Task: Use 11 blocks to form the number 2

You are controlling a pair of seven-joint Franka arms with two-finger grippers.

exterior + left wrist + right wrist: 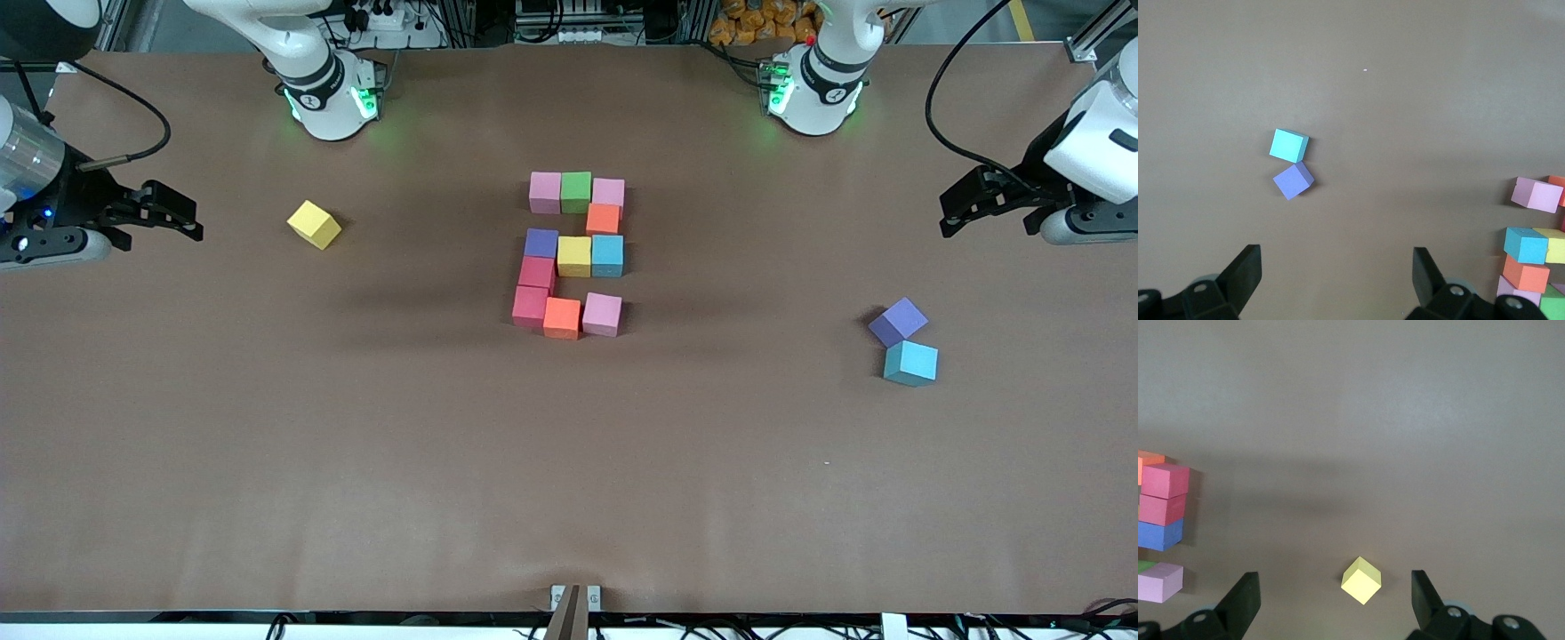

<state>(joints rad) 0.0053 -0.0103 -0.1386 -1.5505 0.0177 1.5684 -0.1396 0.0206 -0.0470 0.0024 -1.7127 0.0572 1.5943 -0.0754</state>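
Facing yellow block [1361, 581], right wrist view alone.

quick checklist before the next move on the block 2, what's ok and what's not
1. Digit 2 has eleven blocks in five rows: ok.
2. Rows tight: not ok, the nearest row's pink block sits slightly apart from the orange block.
3. Left claw open and empty, over the table's left-arm end: ok.
4. Right claw open and empty, over the right-arm end: ok.
5. Spare blocks away from the digit: ok, loose yellow block, loose purple block and loose blue block lie well apart from it.
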